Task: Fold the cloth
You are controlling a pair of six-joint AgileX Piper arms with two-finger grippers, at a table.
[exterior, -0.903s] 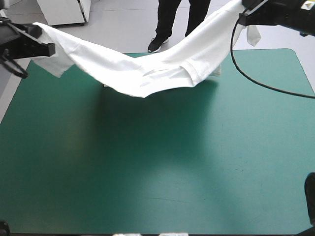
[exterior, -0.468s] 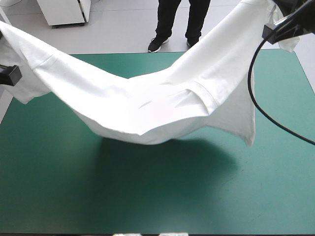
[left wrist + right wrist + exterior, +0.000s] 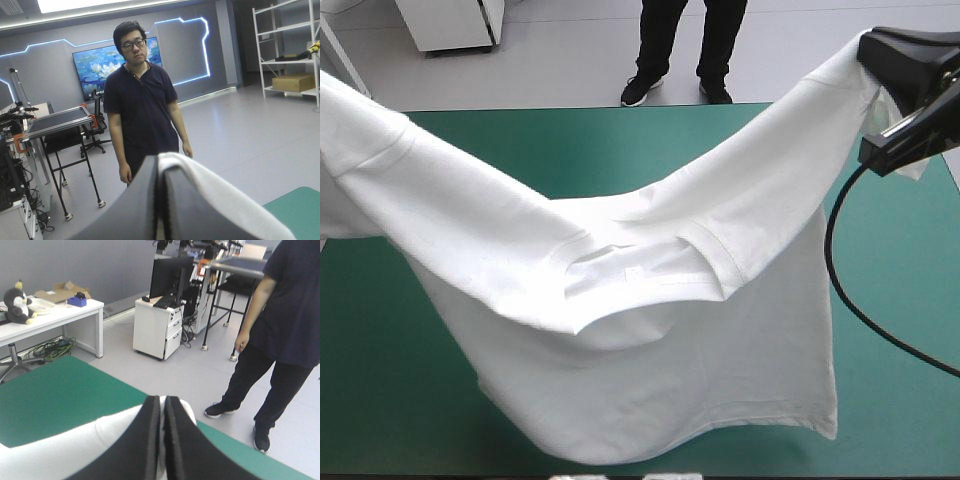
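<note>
The T-shirt [image 3: 650,330] hangs above the teal-green worktop [image 3: 380,400], stretched between both arms, probably so that it opens out before being laid flat. The left pincer [image 3: 160,165] is clamped almost closed on one end of the cloth, and the right pincer [image 3: 162,402] grips the other end. The hem sags lowest over the worktop's near edge.

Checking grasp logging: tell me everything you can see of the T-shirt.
The T-shirt is white, soft-looking cloth, short-sleeved, lifted over the teal-green table. It hangs slung between the left hand and the right hand, each shut on an edge. The collar sags at mid-span; the body drapes toward the near edge. Whether the hem touches the table cannot be told.
</note>
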